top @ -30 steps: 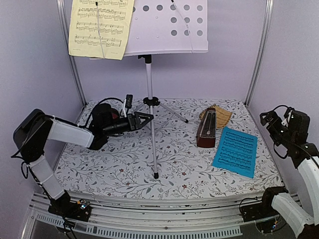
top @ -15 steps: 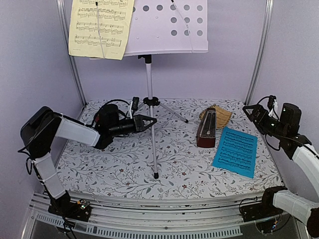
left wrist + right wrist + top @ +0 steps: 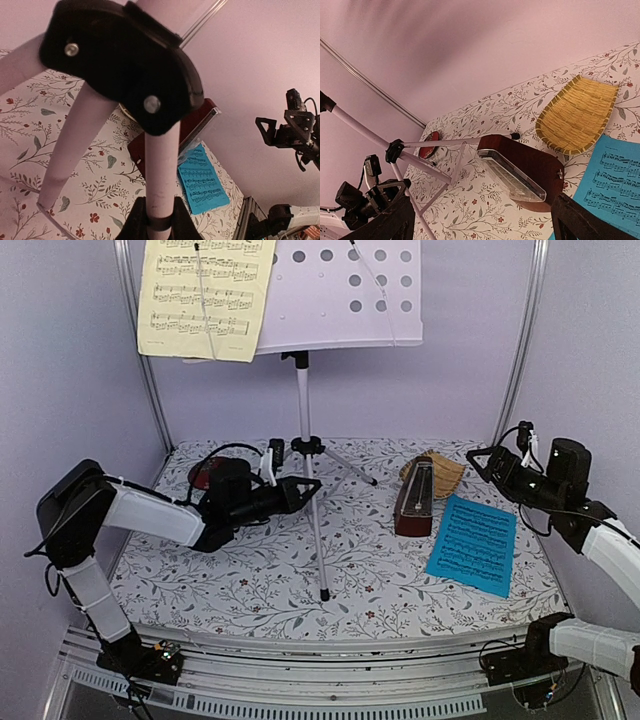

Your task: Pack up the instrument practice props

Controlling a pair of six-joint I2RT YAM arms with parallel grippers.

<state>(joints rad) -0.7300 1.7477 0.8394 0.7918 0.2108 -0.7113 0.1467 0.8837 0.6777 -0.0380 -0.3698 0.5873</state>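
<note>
Music stand (image 3: 303,400) shifted right; left gripper (image 3: 311,488) now clamped on it.

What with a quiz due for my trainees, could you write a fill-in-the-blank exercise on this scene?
1. The left fingers are closed on a leg of the ____.
2. The sheet lying flat on the table is ____ in colour.
3. The right fingers are spread apart and hold ____.

Missing words: stand; blue; nothing.
</note>
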